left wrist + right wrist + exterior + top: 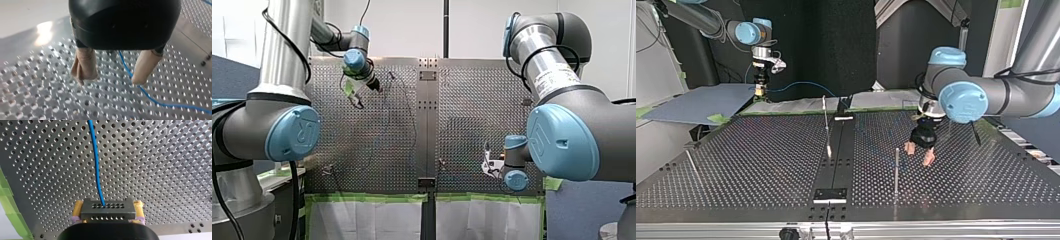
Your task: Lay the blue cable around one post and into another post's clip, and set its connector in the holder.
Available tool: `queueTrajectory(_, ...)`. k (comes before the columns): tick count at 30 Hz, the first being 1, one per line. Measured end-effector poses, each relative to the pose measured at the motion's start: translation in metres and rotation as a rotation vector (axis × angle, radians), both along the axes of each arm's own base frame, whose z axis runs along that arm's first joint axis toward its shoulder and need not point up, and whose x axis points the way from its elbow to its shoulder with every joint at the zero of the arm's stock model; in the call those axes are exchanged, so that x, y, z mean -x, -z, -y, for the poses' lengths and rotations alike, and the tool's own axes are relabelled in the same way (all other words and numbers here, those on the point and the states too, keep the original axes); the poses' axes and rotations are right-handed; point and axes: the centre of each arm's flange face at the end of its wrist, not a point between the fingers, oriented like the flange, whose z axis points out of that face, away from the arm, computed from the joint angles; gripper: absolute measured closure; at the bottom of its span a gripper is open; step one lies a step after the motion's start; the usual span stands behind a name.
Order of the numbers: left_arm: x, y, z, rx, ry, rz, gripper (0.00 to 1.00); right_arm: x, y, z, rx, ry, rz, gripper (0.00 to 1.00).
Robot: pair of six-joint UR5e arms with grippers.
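Observation:
In the right wrist view my right gripper point(108, 206) is shut, its yellow pads clamped on a dark grey connector block point(108, 213). The blue cable point(96, 165) leaves the block and runs ahead over the perforated plate. In the top view this gripper point(759, 92) hangs at the far left edge of the table, with the cable point(801, 83) arcing toward the middle. My left gripper point(918, 152) hovers low over the plate right of centre, open, with beige pads. In the left wrist view the cable point(160, 103) lies on the plate and comes out from between the spread fingers of my left gripper point(110, 80) and runs under the tip of the right-hand one without touching them.
A thin post point(896, 170) stands just ahead of my left gripper in the top view, and another post point(826, 122) stands near the dark centre strip point(836, 165). A third post stands at the left. Green tape point(7, 202) marks the plate's edge.

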Motion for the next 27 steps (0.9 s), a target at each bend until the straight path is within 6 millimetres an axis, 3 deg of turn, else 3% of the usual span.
queueTrajectory(10, 0.029, -0.008, -0.007, 0.083, -0.053, 0.047, 0.00, -0.001, -0.001, 0.000, 0.001, -0.002, 0.000, 1.00)
queueTrajectory(17, 0.051, -0.001, -0.015, 0.070, -0.109, 0.000, 0.00, -0.001, -0.001, 0.000, 0.003, -0.002, 0.003, 1.00)
queueTrajectory(27, 0.075, -0.065, -0.023, -0.018, -0.172, 0.069, 0.00, 0.000, -0.002, 0.002, 0.007, 0.000, 0.012, 1.00)
